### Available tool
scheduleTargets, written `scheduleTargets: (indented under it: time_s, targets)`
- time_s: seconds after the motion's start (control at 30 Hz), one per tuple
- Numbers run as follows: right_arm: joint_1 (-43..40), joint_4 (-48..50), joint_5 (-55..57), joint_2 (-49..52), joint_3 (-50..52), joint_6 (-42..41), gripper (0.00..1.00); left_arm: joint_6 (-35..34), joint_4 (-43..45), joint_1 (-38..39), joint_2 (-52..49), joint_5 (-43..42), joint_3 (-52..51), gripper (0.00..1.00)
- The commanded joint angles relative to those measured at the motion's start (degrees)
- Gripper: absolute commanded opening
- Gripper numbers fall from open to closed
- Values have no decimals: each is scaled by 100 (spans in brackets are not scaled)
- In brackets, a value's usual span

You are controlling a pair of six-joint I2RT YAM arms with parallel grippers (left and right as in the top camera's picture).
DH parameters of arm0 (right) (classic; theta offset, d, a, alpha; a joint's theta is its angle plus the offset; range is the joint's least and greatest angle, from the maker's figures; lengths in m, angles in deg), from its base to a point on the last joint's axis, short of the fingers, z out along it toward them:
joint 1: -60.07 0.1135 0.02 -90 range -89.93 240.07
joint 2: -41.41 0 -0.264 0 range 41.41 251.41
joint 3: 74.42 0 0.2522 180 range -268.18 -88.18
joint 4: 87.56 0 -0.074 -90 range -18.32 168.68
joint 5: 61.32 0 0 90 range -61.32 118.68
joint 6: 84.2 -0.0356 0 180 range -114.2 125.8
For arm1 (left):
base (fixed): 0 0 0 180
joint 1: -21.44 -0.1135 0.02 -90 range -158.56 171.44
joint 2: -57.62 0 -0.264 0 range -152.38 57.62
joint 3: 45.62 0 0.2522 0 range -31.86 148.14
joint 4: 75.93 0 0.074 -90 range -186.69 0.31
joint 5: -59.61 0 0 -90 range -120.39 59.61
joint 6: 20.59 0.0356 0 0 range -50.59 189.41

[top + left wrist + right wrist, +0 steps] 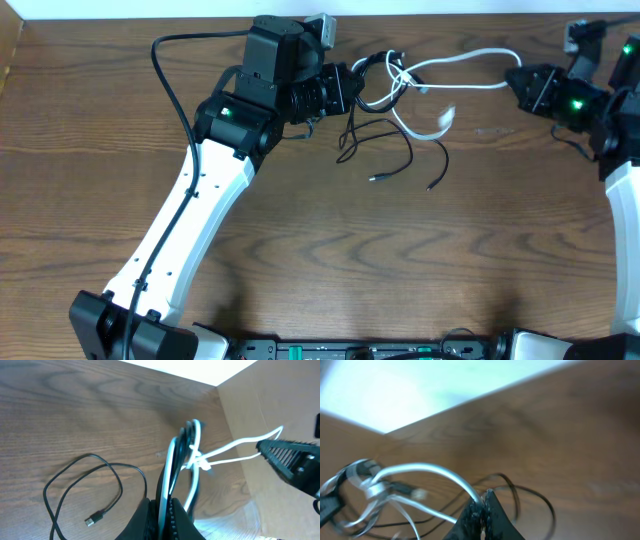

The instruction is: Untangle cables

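The white cable (465, 62) is stretched in the air between my two grippers near the table's far edge. My left gripper (356, 88) is shut on a bundle of white cable (170, 460) and black cable (181, 442) strands that rise between its jaws to a white knot (197, 463). My right gripper (513, 83) is shut on the white cable's loop (420, 468). The black cable (390, 150) hangs down from the tangle and loops on the table, its plug ends (375, 178) lying loose. In the left wrist view its USB plug (91, 521) lies flat.
The wooden table (330, 260) runs to a pale wall at the back. A brown cardboard panel (270, 405) stands behind the right gripper (287, 457). The left arm's white link (190, 210) crosses the table's left half.
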State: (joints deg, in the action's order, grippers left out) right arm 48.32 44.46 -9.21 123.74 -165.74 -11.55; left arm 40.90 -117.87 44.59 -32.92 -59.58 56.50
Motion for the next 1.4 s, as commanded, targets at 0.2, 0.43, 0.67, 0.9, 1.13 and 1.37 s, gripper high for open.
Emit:
scheduleTargets:
  time_s: [0.2, 0.43, 0.67, 0.9, 1.13, 1.37]
  targets:
    - [-225, -1001, 2437, -17, -66, -260, 1, 11, -7, -11, 15, 166, 2, 7]
    - [-234, -1473, 3707, 326, -63, -518, 1, 11, -9, -9, 15, 164, 2, 8]
    - [-267, -1526, 3578, 962, -63, -551, 1, 13, -9, -11, 15, 166, 2, 8]
    - [-122, -1025, 1423, 1294, -63, 949, 23, 11, -7, -9, 15, 166, 2, 8]
    - [374, -142, -457, 1294, -66, 1799, 61, 11, -7, -9, 13, 164, 2, 8]
    - [1403, 997, -483, 1331, -66, 2118, 78, 11, -9, -9, -11, 162, 2, 8]
